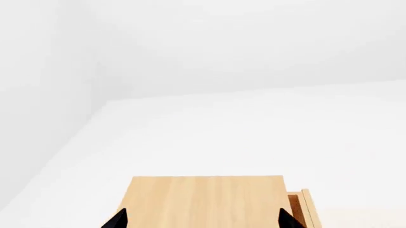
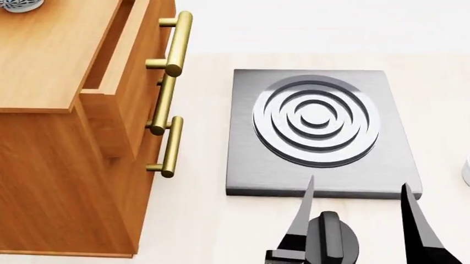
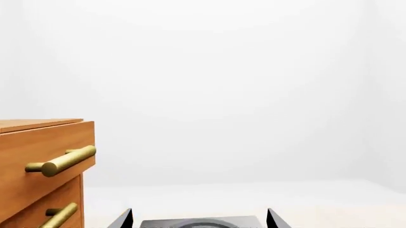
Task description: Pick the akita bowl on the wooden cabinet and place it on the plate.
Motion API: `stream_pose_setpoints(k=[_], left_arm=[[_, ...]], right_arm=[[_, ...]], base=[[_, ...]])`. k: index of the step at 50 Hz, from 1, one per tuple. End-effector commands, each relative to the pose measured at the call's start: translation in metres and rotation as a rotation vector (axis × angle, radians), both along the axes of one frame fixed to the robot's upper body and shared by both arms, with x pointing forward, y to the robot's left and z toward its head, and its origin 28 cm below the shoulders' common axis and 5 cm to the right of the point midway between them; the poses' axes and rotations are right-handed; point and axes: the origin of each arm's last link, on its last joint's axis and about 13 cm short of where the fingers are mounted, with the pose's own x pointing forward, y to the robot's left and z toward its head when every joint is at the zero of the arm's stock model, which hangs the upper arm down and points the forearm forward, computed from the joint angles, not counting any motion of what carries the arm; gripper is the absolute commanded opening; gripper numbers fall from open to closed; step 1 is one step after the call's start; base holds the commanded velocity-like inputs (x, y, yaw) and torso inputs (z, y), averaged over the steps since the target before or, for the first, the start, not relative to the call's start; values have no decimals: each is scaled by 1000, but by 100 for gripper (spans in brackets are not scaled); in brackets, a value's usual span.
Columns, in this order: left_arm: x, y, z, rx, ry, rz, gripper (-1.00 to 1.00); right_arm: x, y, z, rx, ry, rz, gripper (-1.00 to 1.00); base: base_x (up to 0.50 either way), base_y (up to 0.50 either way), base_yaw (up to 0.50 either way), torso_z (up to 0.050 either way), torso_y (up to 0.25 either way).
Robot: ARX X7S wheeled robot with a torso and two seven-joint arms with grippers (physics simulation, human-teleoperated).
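Note:
The wooden cabinet (image 2: 52,60) fills the left of the head view, its top drawer pulled slightly out. At the upper left edge, on the cabinet top, only a sliver of a patterned round rim shows, which seems to be the akita bowl (image 2: 18,4). The plate is out of view. My left gripper (image 1: 203,219) is open over the cabinet top (image 1: 206,199) with nothing between its fingers; it does not show in the head view. My right gripper (image 2: 358,181) is open and empty at the near edge of a grey slab, right of the cabinet (image 3: 38,156); its wrist view shows the same gripper (image 3: 199,213).
A grey square slab (image 2: 250,165) with raised concentric rings lies on the pale surface right of the cabinet. Brass bar handles (image 2: 176,44) stick out from the drawer fronts toward it. A small pale object (image 2: 467,171) is cut off at the right edge.

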Motion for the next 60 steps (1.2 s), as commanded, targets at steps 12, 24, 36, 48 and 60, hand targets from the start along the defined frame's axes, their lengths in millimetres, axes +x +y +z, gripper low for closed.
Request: stream_pose_setpoints(k=[12, 24, 36, 48, 60], left_arm=[[-12, 10, -7, 17, 199, 82, 100], [-27, 3, -11, -94, 410, -74, 100], [-25, 8, -1, -141, 274, -1, 100], [-25, 11, 2, -157, 247, 38, 100], [-20, 22, 0, -203, 194, 179, 100]], right_arm=[[3, -2, -4, -4, 14, -17, 100], [3, -3, -5, 2, 14, -20, 100], [4, -2, -6, 3, 19, -16, 100], [3, -2, -6, 4, 19, -12, 100], [5, -2, -8, 4, 27, -11, 100]], base=[[0, 0, 0, 0, 0], [0, 0, 0, 0, 0], [0, 0, 0, 0, 0], [0, 0, 0, 0, 0], [0, 0, 0, 0, 0]])
